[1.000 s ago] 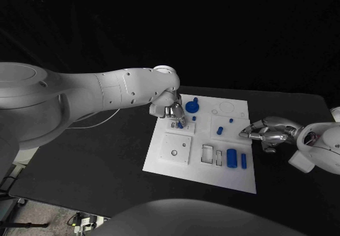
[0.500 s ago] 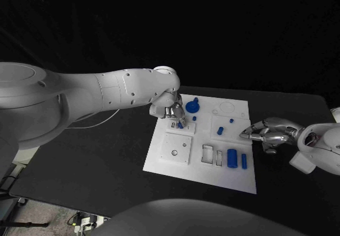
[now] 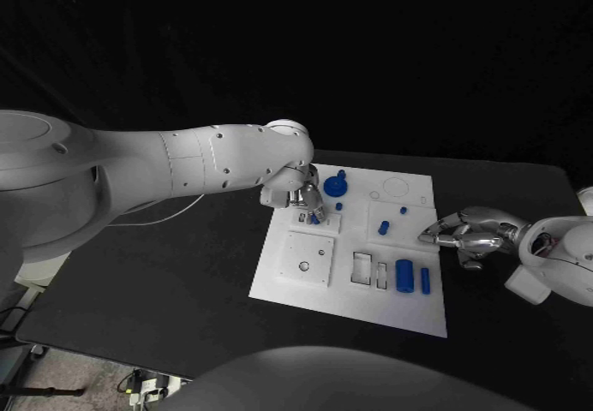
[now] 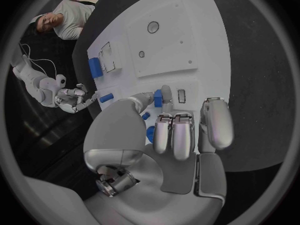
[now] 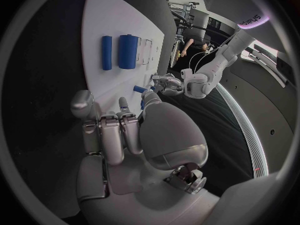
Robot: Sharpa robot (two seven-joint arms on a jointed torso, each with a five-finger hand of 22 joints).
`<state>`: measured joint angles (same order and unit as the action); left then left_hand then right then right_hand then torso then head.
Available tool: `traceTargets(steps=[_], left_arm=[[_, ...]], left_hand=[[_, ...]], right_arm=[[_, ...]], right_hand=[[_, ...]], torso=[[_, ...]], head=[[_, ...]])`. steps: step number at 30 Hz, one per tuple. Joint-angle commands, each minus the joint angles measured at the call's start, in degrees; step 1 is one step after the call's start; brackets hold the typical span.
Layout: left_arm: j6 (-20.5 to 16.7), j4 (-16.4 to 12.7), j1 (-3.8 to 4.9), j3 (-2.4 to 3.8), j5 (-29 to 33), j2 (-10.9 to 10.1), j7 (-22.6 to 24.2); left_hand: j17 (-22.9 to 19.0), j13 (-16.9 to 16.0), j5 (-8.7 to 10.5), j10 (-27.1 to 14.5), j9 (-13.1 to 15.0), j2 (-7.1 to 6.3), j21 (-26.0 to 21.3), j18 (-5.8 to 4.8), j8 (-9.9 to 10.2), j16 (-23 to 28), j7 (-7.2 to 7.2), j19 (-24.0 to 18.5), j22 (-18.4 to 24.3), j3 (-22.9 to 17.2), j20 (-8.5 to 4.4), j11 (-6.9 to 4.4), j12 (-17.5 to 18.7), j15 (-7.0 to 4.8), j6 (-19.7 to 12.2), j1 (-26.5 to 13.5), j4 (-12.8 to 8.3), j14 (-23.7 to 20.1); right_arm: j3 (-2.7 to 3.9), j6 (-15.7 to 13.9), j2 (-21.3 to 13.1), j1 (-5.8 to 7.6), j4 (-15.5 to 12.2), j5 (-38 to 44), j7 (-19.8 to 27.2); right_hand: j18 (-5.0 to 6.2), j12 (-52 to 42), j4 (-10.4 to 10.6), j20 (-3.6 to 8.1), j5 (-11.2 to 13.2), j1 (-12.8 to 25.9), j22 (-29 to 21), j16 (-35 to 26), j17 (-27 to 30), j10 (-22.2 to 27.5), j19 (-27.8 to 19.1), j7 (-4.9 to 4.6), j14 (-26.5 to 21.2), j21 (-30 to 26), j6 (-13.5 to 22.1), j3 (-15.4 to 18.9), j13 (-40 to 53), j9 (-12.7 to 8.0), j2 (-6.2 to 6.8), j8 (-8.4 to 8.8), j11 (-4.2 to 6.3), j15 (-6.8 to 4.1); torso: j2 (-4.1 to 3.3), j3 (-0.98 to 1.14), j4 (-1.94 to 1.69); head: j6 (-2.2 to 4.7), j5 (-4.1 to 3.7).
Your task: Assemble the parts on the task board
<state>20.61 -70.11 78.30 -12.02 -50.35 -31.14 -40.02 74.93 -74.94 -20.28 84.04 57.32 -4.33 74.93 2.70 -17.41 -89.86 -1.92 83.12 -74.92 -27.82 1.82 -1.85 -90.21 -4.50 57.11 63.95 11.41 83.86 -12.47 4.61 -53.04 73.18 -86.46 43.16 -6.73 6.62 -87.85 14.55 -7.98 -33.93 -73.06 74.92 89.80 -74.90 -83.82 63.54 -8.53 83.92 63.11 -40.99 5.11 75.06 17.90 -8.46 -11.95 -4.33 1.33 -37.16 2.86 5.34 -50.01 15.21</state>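
A: Starting at the left, what is the left hand [image 3: 296, 195] doing?

B: It is hanging over the board's [image 3: 352, 291] far left part. In the left wrist view its thumb and one finger are pinching a small blue part [image 4: 158, 98], and the other fingers [image 4: 174, 134] are lying curled side by side next to it. So it is grasping that piece, above the board's surface.

A: And around it?

B: A blue knob [image 3: 335, 183] is standing just beside the hand, toward the far edge. A short peg [image 3: 338, 206] is sitting just beside the fingertips. Nearer the robot, a square plate [image 3: 307, 257] with a small hole is lying flat on the board.

A: Moving right?

B: A small cylinder [image 3: 383, 228] is lying in the middle of the board, between the two hands. Toward the near edge, two open slots [image 3: 368, 270] are sitting beside a thick cylinder [image 3: 404, 275] and a thin bar [image 3: 425, 281], all side by side. A tiny stud [image 3: 404, 209] is standing toward the far right part.

A: And the right hand [image 3: 467, 235]?

B: It is sitting just off the board's right edge, over the black table [image 3: 148, 282]. Its fingers are curled inward, clenched on nothing I can see. The small cylinder is lying near its fingertips but apart from them.
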Motion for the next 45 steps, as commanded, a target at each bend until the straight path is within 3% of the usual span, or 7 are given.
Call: traceTargets(steps=[1,15,25,45], left_arm=[[-2.67,-1.07,-0.06,0.04,-2.37,-0.40,-6.60],[-5.45,-5.19,-0.15,0.05,-5.99,-2.11,-7.13],[-6.16,-5.41,-0.21,0.06,-6.45,-2.11,-7.29],[-3.96,-5.39,-0.42,0.09,-6.90,-1.91,-8.20]], left_hand=[[15.07,-14.93,0.24,5.84,-0.19,-0.19,-0.02,0.58,0.50,-0.14,-0.11,0.48,-10.70,-0.37,0.00,-0.17,0.37,-0.17,-0.54,-0.68,0.01,6.14],[15.07,-14.89,0.33,5.81,-0.32,-0.11,0.16,0.54,0.74,-0.14,-0.17,0.63,-10.75,-0.61,-0.01,-0.13,0.42,-0.17,-0.58,-0.88,0.27,6.14],[15.07,-14.88,0.39,5.80,-0.35,-0.06,0.23,0.52,0.81,-0.14,-0.19,0.69,-10.77,-0.70,-0.01,-0.12,0.43,-0.17,-0.57,-0.94,0.38,6.14],[15.07,-14.53,0.48,5.50,-0.58,0.06,-0.37,0.64,1.25,-0.14,-0.27,0.53,-10.59,-1.07,-0.01,-0.07,0.85,-0.15,-0.84,-0.99,0.60,6.14]], right_arm=[[-0.01,1.19,-0.01,-0.10,0.06,0.00,0.00],[-0.01,1.25,-0.03,-0.18,0.18,-0.03,-0.05],[-0.01,1.31,-0.01,-0.25,0.22,-0.03,-0.06],[-0.01,1.25,-0.06,-0.33,0.23,-0.03,-0.09]], right_hand=[[0.54,0.09,0.02,-0.05,-0.24,-0.76,5.23,-0.04,-14.81,-2.47,-0.55,-0.26,5.64,-0.42,0.12,-0.44,12.77,-0.10,-0.02,0.37,0.22,0.24],[0.57,0.14,0.02,-0.05,-0.23,-0.75,5.18,-0.07,-14.76,-2.38,-0.67,-0.26,5.58,-0.57,0.13,-0.48,12.72,-0.11,0.01,0.38,0.21,0.24],[0.58,0.17,0.04,-0.06,-0.22,-0.74,5.16,-0.10,-14.73,-2.34,-0.73,-0.26,5.53,-0.66,0.14,-0.52,12.69,-0.12,0.02,0.39,0.20,0.25],[0.62,0.27,0.04,-0.06,-0.20,-0.73,5.09,-0.16,-14.65,-2.17,-0.91,-0.26,5.41,-0.88,0.16,-0.59,12.60,-0.13,0.04,0.41,0.20,0.27]], torso=[[-0.07,0.03,0.00],[-0.05,0.05,0.00],[-0.03,0.07,0.06],[-0.03,0.06,0.00]], head=[[0.01,-0.01],[0.01,0.09],[0.01,0.09],[0.01,0.24]])
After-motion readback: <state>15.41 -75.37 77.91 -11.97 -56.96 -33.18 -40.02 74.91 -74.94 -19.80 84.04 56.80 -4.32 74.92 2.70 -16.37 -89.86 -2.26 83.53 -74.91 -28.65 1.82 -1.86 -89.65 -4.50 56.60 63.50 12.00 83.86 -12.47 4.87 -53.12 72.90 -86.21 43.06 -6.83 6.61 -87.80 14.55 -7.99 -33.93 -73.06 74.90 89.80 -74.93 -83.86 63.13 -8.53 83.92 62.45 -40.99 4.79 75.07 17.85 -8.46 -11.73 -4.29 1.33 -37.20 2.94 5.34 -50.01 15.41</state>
